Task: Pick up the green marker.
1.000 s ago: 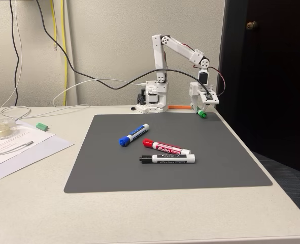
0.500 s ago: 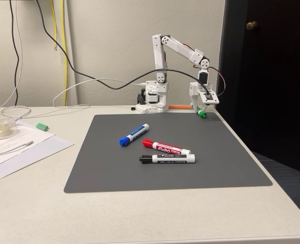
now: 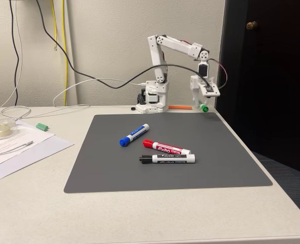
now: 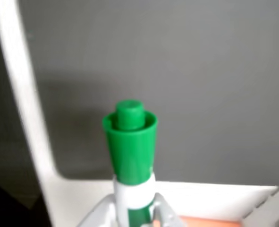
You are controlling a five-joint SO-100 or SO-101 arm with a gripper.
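over the last second my arm (image 3: 175, 46) had risen, and my jaws (image 3: 202, 104) had come up with it, closed on the green marker (image 3: 204, 108). a second before, the marker's green end sat low, at the far right corner of the dark grey mat (image 3: 165, 168); now it hung higher, with a gap of air between it and the mat beneath me. in the wrist view the green marker (image 4: 130, 146) stood straight out from between my jaws, its green end pointing away from me and its white barrel pinched at the base, with the mat (image 4: 200, 71) lying well below and out of focus.

i judged that the pick-up was essentially done: the marker was off the counter (image 3: 33, 203) and carried by me alone. what remained, as i read it, was only to hold the grip steady.

the other markers lay well apart from my jaws, nearer the camera on the mat: the blue marker (image 3: 134, 134), the red marker (image 3: 165, 147) and the black marker (image 3: 167, 159). an orange piece (image 3: 179, 107) lay just beside my jaws on the counter's far edge.
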